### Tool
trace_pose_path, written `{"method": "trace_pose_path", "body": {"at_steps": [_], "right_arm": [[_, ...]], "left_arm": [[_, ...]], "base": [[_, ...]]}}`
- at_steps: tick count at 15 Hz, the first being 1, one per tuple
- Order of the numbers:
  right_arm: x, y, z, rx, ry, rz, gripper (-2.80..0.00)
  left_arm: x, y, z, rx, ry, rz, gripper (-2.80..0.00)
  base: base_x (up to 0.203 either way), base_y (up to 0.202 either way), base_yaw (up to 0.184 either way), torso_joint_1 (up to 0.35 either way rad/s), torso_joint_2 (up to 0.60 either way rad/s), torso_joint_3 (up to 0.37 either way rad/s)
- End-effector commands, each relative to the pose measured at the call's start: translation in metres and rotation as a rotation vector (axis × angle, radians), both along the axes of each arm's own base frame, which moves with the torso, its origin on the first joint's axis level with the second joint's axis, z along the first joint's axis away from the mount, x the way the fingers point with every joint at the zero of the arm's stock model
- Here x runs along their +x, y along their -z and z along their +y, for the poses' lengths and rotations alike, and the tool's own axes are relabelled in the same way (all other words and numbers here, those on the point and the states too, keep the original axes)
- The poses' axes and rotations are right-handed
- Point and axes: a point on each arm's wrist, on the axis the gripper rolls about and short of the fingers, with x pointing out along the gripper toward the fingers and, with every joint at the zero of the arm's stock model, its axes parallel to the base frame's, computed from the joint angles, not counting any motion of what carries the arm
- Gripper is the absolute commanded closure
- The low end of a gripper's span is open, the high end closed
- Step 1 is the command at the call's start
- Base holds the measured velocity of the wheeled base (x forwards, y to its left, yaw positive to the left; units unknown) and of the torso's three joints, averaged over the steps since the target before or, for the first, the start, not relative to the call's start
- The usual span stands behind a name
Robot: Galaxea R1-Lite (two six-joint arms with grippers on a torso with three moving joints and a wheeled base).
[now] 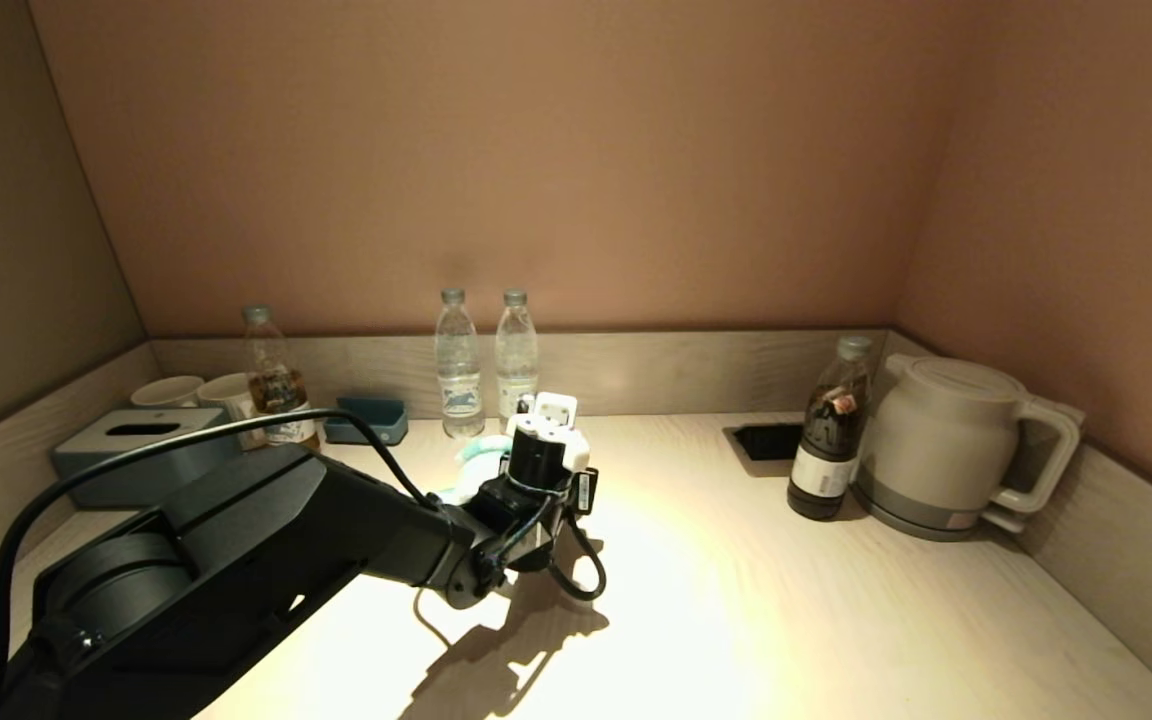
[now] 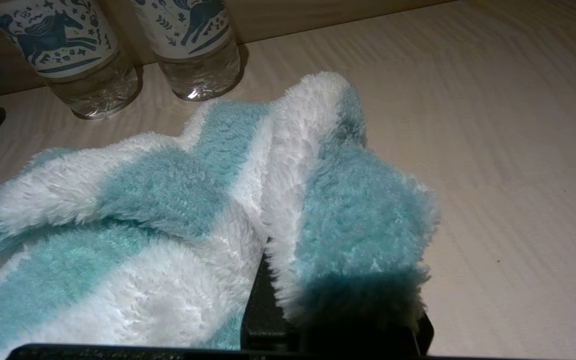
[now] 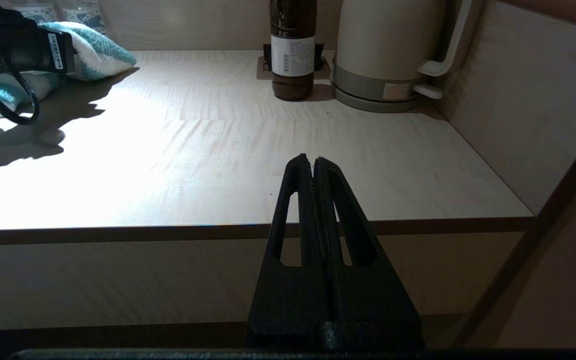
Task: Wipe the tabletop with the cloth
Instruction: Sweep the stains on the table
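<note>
A fluffy teal-and-white striped cloth [image 2: 178, 200] lies bunched on the pale wooden tabletop [image 1: 736, 580] just in front of two water bottles. In the head view only a bit of the cloth [image 1: 474, 456] shows beside my left wrist. My left gripper [image 1: 536, 440] is low over the table's back middle and shut on a fold of the cloth; the cloth covers its fingers except one black finger [image 2: 263, 310]. The cloth also shows in the right wrist view [image 3: 100, 52]. My right gripper [image 3: 313, 161] is shut and empty, parked out beyond the table's front edge.
Two water bottles [image 1: 484, 362] stand at the back wall. A tea bottle [image 1: 274, 380], two cups [image 1: 198, 392], a tissue box [image 1: 141, 455] and a blue tray [image 1: 368, 420] are back left. A dark bottle [image 1: 828, 430], a kettle [image 1: 956, 445] and a socket recess [image 1: 764, 440] are back right.
</note>
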Motion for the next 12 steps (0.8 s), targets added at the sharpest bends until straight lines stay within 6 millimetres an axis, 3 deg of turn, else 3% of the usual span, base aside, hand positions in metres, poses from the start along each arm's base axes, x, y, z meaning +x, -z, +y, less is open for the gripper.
{"method": "trace_pose_path", "body": {"at_steps": [1,4,9,12], "right_arm": [[0.0,0.0,0.0,0.0,0.0,0.001,0.0],[0.0,0.0,0.0,0.0,0.0,0.001,0.0],[0.0,0.0,0.0,0.0,0.001,0.001,0.0],[0.0,0.0,0.0,0.0,0.001,0.001,0.0]], "left_arm": [[-0.008,-0.003,-0.011,-0.009,0.024,-0.01,0.0],[-0.028,-0.007,-0.031,-0.016,0.078,-0.017,0.0],[-0.035,-0.011,-0.036,-0.022,0.093,-0.021,0.0],[-0.075,-0.074,-0.05,-0.103,0.164,-0.096,0.0]], "base": [[0.0,0.0,0.0,0.0,0.0,0.0],[0.0,0.0,0.0,0.0,0.0,0.0],[0.0,0.0,0.0,0.0,0.0,0.0],[0.0,0.0,0.0,0.0,0.0,0.0]]}}
